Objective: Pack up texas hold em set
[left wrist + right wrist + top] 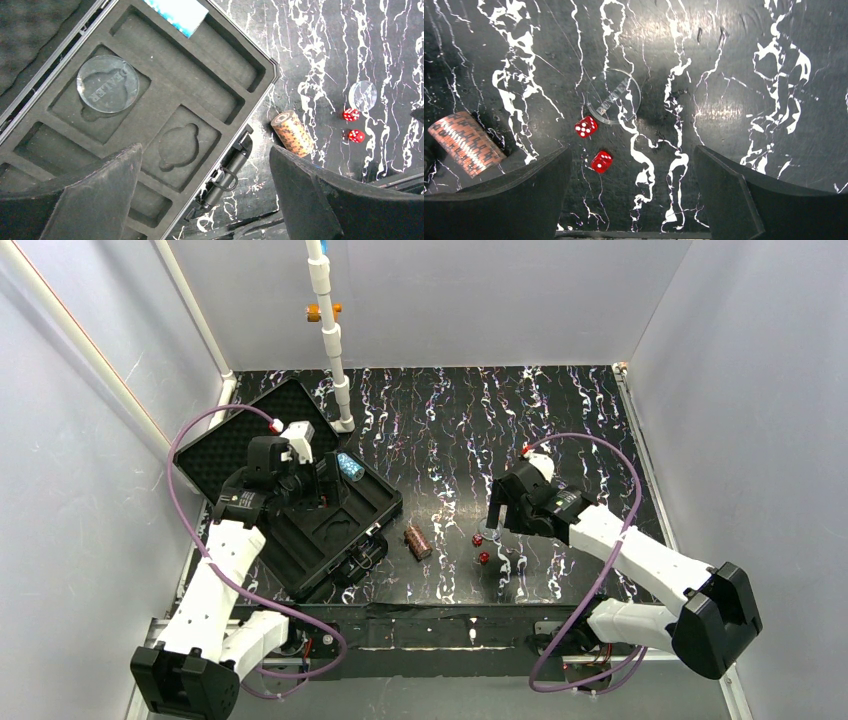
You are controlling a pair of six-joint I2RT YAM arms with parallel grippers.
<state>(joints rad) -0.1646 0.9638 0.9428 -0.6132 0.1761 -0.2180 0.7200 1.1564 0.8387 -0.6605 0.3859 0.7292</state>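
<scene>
The black case [375, 502] lies open at the left, its foam-lined lid [235, 435] folded back. A clear dealer disc [107, 83] sits in a foam recess, and a blue-white chip stack [176, 12] lies in the far slot. A brown chip stack [417, 541] lies on its side on the table beside the case. Two red dice [586, 127] [601, 161] and a second clear disc [614, 96] lie further right. My left gripper [205, 150] is open and empty above the case. My right gripper [631, 150] is open and empty just above the table, right of the dice.
A white jointed pole [330, 335] stands at the back, just right of the case lid. Grey walls close in the black marbled table [560, 420] on three sides. The case handle [235, 167] sticks out toward the brown stack. Purple cables loop over both arms.
</scene>
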